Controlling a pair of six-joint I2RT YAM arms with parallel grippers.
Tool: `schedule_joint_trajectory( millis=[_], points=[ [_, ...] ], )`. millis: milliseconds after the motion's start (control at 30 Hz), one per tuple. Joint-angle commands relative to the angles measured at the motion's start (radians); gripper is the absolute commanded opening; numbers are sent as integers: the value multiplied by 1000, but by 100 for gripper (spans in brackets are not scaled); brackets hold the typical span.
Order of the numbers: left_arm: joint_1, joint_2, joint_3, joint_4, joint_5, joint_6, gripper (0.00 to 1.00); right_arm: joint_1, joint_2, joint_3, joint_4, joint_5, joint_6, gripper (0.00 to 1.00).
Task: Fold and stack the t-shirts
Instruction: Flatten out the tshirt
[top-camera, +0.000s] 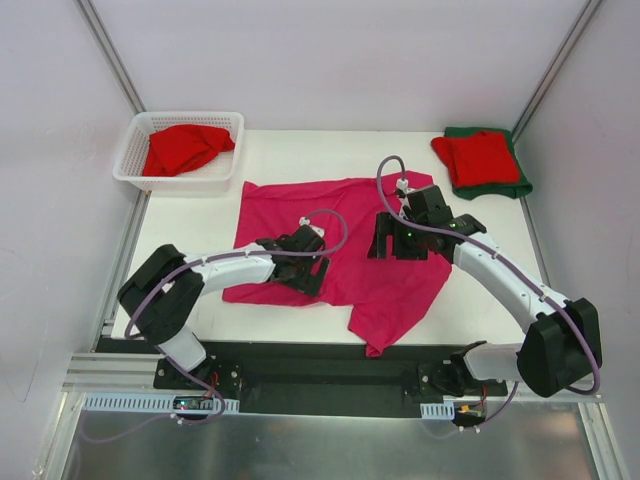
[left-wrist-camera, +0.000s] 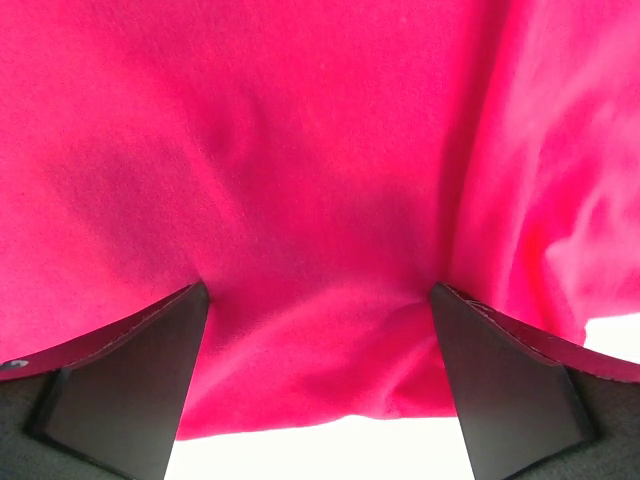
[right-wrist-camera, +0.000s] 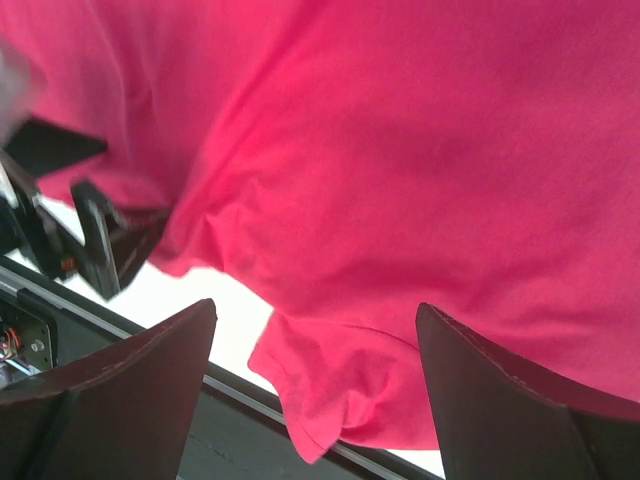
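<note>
A magenta-pink t-shirt lies spread and rumpled across the middle of the table, one corner trailing over the near edge. My left gripper is open over its left part. In the left wrist view the gripper has its fingertips set down on the cloth, close to its hem. My right gripper hovers open over the shirt's right half. In the right wrist view the gripper has nothing between its fingers, and a folded-over sleeve lies below.
A white lattice basket at the back left holds a crumpled red t-shirt. At the back right a folded red t-shirt lies on a dark green one. Walls close in both sides. The black base rail runs along the near edge.
</note>
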Motion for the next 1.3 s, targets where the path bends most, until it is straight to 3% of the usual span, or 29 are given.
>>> schedule_joint_trajectory(
  millis=[0, 233, 433, 700, 833, 1033, 1267],
  points=[
    [-56, -100, -93, -132, 29, -92, 94, 4, -7, 60, -9, 7, 0, 84],
    [-74, -296, -181, -204, -47, -169, 95, 4, 12, 66, 5, -4, -2, 84],
    [-74, -440, -66, -262, -142, -137, 99, 6, 29, 76, 16, 18, -5, 84],
    [-74, -290, 60, -258, -233, -81, 99, 7, 154, 128, 51, 25, -17, 84],
    [-74, -223, 59, -219, -242, -83, 99, 9, 203, 87, 181, -105, 23, 84],
    [-74, -240, 7, -143, -216, -78, 99, 9, 265, -33, 370, -205, 55, 84],
    [-67, -258, -32, -126, -219, -61, 99, 9, 265, -104, 398, -225, 86, 84]
  ],
)
